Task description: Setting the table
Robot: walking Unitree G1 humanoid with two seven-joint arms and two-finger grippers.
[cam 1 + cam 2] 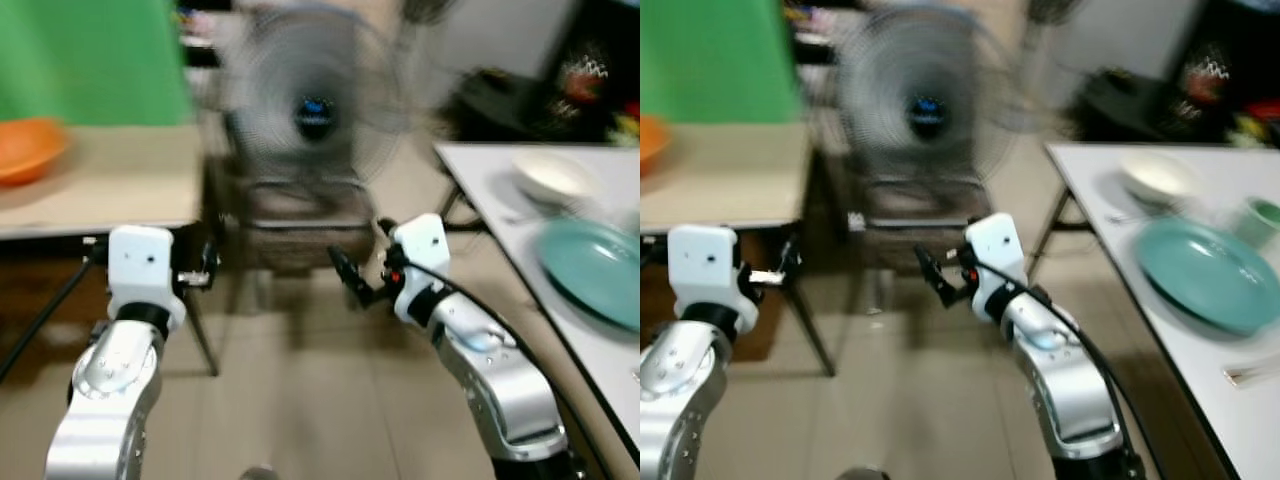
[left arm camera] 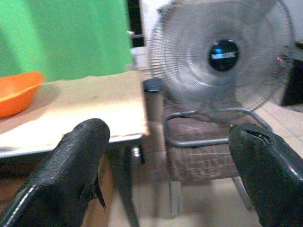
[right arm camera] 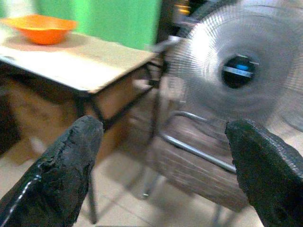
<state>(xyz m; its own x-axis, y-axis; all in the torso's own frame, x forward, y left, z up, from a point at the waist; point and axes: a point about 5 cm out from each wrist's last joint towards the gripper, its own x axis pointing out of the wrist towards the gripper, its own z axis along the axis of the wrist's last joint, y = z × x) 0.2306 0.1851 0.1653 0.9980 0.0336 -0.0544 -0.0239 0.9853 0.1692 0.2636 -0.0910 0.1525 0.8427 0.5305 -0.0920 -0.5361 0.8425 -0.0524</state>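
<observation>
A white table (image 1: 497,192) on the right carries a teal plate (image 1: 592,268), a white bowl (image 1: 552,175), a green cup (image 1: 1265,215) and a utensil (image 1: 1250,375) near its front edge. On the left, an orange bowl (image 1: 28,148) rests on a tan table (image 1: 120,185). My left gripper (image 1: 203,268) is held low by the tan table's corner, open and holding nothing. My right gripper (image 1: 350,276) hovers mid-air over the floor, left of the white table, also open with nothing between its fingers. The picture is blurred.
A large grey fan (image 1: 315,110) stands straight ahead on a brown chair (image 1: 300,225) with a metal frame, between the two tables. Tiled floor (image 1: 300,390) lies open in front of me. A green wall (image 1: 80,55) rises behind the tan table.
</observation>
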